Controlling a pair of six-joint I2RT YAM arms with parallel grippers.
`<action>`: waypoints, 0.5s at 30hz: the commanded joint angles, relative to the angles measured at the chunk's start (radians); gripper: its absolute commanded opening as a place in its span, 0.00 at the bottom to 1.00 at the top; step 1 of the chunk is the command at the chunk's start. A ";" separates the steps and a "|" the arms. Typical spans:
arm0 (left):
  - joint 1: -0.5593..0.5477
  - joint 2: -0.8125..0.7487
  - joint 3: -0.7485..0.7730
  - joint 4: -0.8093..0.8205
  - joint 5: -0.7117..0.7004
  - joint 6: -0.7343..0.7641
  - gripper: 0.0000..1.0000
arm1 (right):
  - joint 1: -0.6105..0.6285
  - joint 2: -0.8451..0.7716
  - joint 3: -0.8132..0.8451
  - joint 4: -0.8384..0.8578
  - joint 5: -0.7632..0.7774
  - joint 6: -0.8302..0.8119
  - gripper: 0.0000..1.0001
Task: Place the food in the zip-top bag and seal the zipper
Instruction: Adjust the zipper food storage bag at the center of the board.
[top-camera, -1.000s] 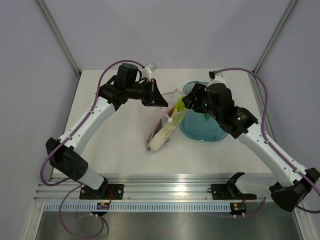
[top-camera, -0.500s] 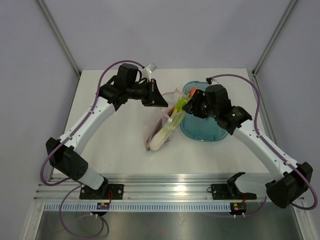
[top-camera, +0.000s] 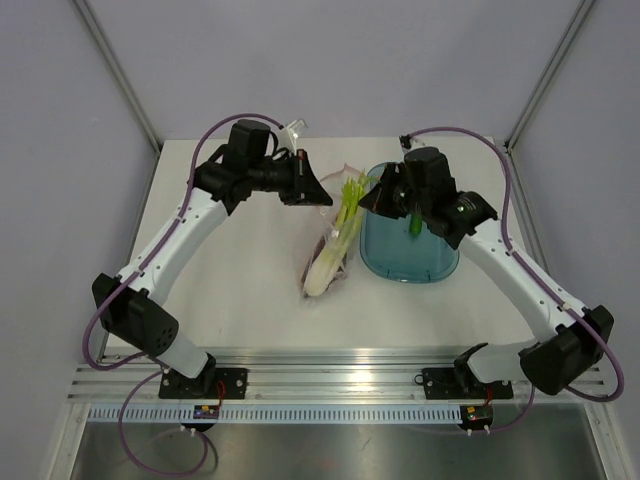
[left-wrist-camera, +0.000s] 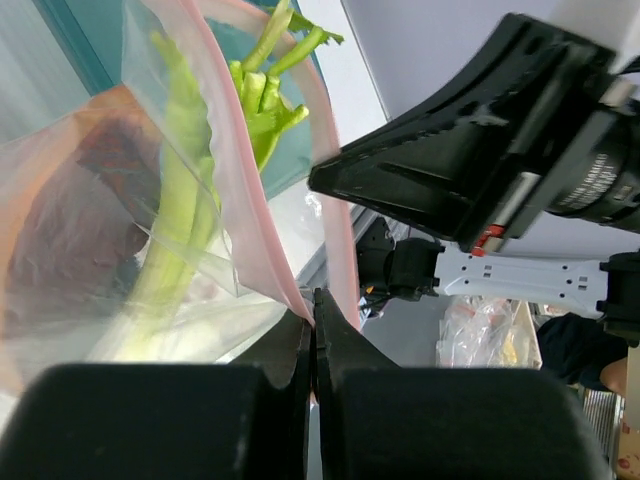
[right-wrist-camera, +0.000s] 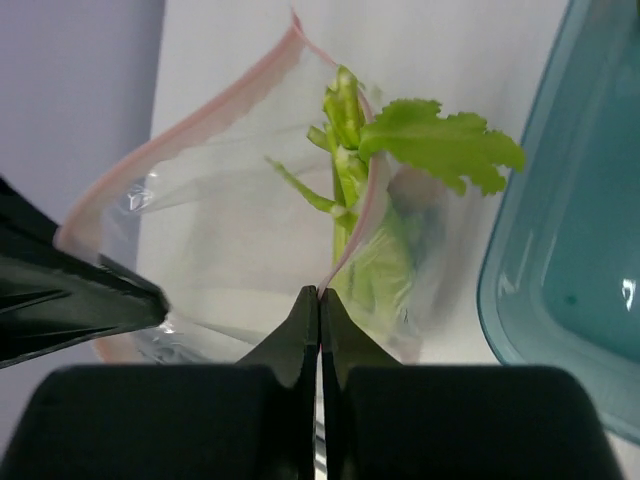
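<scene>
Here the zip-top bag (top-camera: 328, 255), in the middle of the bench (top-camera: 240, 270) and just beside the teal tray (top-camera: 405, 262). Lies with the closed end toward the near edge and the mouth lifted toward the far side. Holds the light green stalks (top-camera: 338, 235), whitish root end down inside, leafy tops sticking out through the mouth. Shows in the left wrist view a dark red and orange piece (left-wrist-camera: 85, 195) behind the plastic, next to the stalks.

Along the mouth, the zipper (right-wrist-camera: 190, 135), spread into an open loop. Very plain in the right wrist view, hardly readable from above.

One corner of this pink strip clamped in the left tool (left-wrist-camera: 313, 312), fingers pressed together with no gap. Opposite lip pinched the same way in the right tool (right-wrist-camera: 319, 295), plastic caught between the tips.

From above, only both tools at the mouth, one on each side of the leaves. Cannot tell the grip itself in that view.
</scene>
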 joint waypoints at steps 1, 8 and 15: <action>0.079 0.030 0.152 0.066 0.062 0.005 0.00 | 0.000 0.067 0.221 0.047 0.016 -0.091 0.00; 0.200 -0.003 0.188 0.043 0.087 0.020 0.00 | 0.031 0.162 0.341 0.133 -0.145 -0.109 0.00; 0.229 -0.090 -0.180 0.021 -0.016 0.106 0.40 | 0.122 0.300 0.159 0.245 -0.223 -0.072 0.00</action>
